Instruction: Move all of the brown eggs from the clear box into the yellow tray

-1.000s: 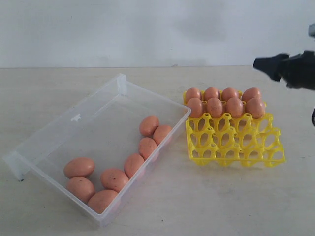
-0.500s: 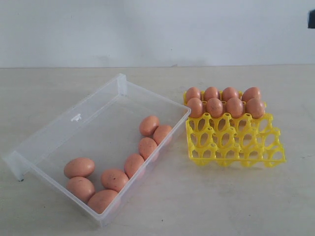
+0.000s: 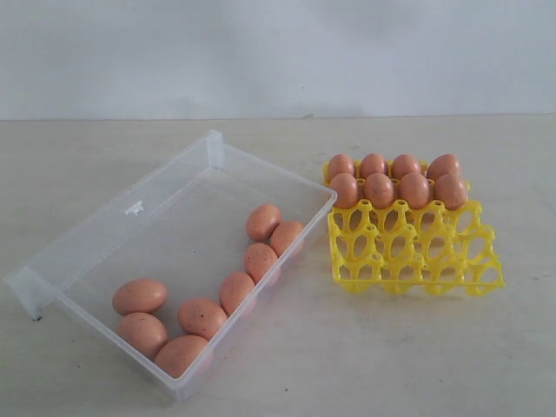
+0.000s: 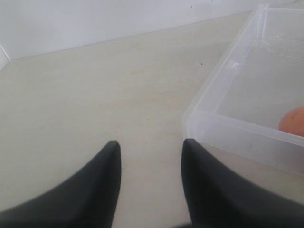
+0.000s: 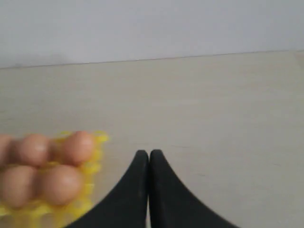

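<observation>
**Containers.** The clear box (image 3: 174, 243), a large shallow rectangular bin of transparent plastic, lies at an angle on the pale beige tabletop (image 3: 304, 373). The yellow tray (image 3: 415, 284), a bright square plastic lattice of round cups, sits just beside the box's right-hand corner.

**Count.** Eight brown eggs (image 3: 201, 317), oval with orange-brown matte shells, lie loose in the box. Four run along its right wall and four cluster at its near end. Eight more eggs (image 3: 379, 189) stand in the tray and fill its two far rows. The three near rows show only open cups.

**Progress.** By this count the transfer is judged about half done. Eight eggs are seated and eight are left to move. The empty cups appear to exceed that number.

**Left gripper** (image 4: 151, 142). Its dark fingers (image 4: 95, 190) stand partly open with nothing between them. It hangs over bare tabletop, just outside a corner of the box. One egg (image 4: 293, 121) shows through the wall at the edge of the left wrist view.

**Right gripper** (image 5: 149, 153). Its fingers (image 5: 164, 190) are pressed together tip to tip and pinch nothing. It is over bare tabletop beside a filled corner of the tray.

**Exterior view.** Neither arm appears in it, and no egg is in transit.

**Condition.** No cracked shell or spill is visible, though the wrist views are soft.
</observation>
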Tool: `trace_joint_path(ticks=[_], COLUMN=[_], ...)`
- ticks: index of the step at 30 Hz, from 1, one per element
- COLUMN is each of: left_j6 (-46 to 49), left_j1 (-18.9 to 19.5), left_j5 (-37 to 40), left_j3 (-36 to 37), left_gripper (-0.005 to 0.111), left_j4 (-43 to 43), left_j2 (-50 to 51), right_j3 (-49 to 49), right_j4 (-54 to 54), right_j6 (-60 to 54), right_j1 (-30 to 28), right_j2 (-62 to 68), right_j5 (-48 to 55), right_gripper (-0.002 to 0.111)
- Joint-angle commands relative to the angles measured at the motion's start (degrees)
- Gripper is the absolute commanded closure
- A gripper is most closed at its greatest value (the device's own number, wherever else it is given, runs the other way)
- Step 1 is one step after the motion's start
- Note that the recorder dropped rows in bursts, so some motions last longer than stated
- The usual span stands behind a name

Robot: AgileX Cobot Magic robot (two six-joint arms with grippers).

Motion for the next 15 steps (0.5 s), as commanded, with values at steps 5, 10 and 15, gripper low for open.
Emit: trace_joint_path(ticks=[5, 10, 15], left_j6=[-0.3, -0.3, -0.3], left_j1=[-0.2, -0.2, -0.2], left_j5=[-0.4, -0.4, -0.4], left_j3=[-0.2, -0.2, -0.2], left_gripper=[0.065, 0.065, 0.065], left_j4=[0.3, 0.3, 0.3], left_j2=[0.2, 0.2, 0.2], right_j3=[5.0, 4.6, 2.4], right_j4=[57.8, 89.1, 97.1], right_j6=[-61.2, -99.5, -101.4], right_j1=[4.3, 13.3, 27.6], right_j2=[-3.9, -3.9, -4.3], right_j5=[22.2, 37.6, 45.3], right_gripper=[0.109, 0.109, 0.109])
